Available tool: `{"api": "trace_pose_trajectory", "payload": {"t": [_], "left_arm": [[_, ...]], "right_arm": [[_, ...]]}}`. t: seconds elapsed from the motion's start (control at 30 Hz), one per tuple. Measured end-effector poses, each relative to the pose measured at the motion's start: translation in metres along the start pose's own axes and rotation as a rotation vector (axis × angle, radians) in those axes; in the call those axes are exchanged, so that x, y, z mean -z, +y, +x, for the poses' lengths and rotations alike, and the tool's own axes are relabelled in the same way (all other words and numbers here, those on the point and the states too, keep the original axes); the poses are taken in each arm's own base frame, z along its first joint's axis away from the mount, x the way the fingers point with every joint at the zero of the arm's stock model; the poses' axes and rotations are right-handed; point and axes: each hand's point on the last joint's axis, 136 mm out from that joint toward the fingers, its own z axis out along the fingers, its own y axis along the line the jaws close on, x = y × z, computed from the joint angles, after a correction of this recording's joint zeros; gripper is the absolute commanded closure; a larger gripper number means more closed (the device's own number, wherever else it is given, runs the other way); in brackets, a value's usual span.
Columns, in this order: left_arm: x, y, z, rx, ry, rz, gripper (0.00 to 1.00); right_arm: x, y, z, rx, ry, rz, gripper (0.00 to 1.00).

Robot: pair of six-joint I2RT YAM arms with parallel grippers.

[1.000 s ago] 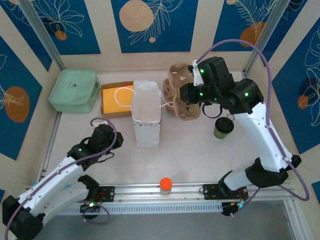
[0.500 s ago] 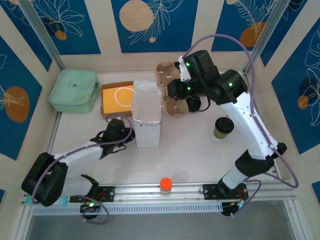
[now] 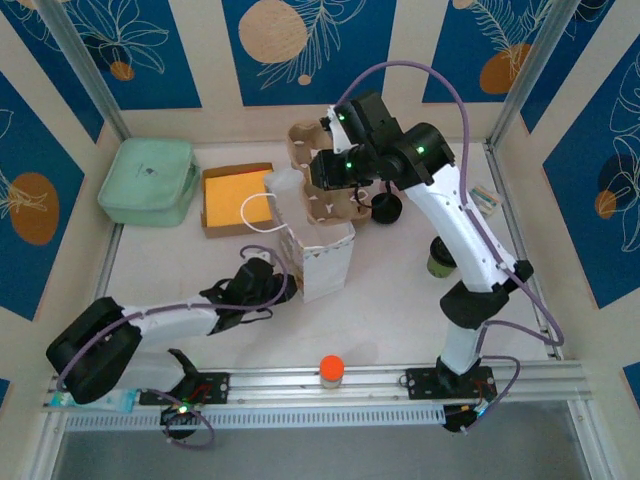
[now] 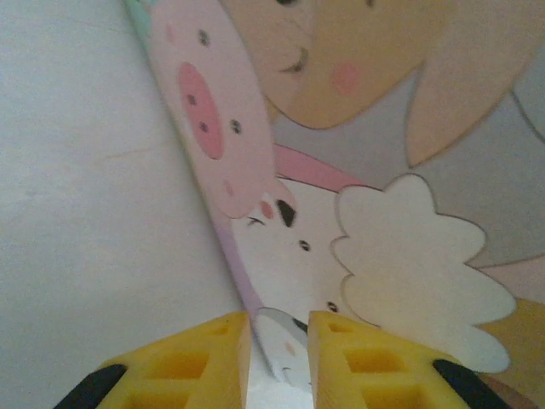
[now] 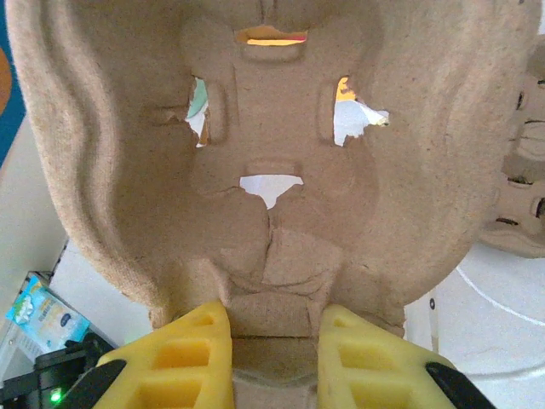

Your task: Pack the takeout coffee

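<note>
Brown moulded-pulp cup carrier (image 5: 281, 170) clamped in right gripper (image 5: 274, 322), 12 o'clock of white paper bag (image 3: 322, 265). Left gripper (image 4: 278, 331) pinches bag edge; green takeout coffee cup (image 3: 436, 265) at bag's 3 o'clock.

I can read no words or numbers anywhere. The small blue packet (image 5: 40, 315) low in my right wrist view carries a dark oval mark, perhaps a brand, too blurred to make out. The paper bag (image 4: 341, 213) bears only cartoon animals.
</note>
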Motion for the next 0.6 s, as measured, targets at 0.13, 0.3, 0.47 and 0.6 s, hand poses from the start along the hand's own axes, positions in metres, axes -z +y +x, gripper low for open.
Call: {"api": "trace_pose_trajectory", "payload": {"t": [0.13, 0.3, 0.47, 0.6], "left_arm": [[0.025, 0.019, -0.021, 0.044, -0.087, -0.026, 0.75], [0.063, 0.039, -0.071, 0.124, -0.239, -0.032, 0.73], [0.097, 0.055, -0.105, 0.163, -0.315, -0.061, 0.52], [0.128, 0.032, -0.147, 0.122, -0.369, -0.042, 0.41]], "right_arm": [[-0.009, 0.0, 0.003, 0.03, 0.025, 0.026, 0.8], [-0.019, 0.01, 0.008, 0.091, 0.047, 0.036, 0.8], [-0.035, 0.012, 0.012, 0.134, 0.078, 0.067, 0.8], [-0.048, 0.006, 0.017, 0.157, 0.109, 0.102, 0.8]]}}
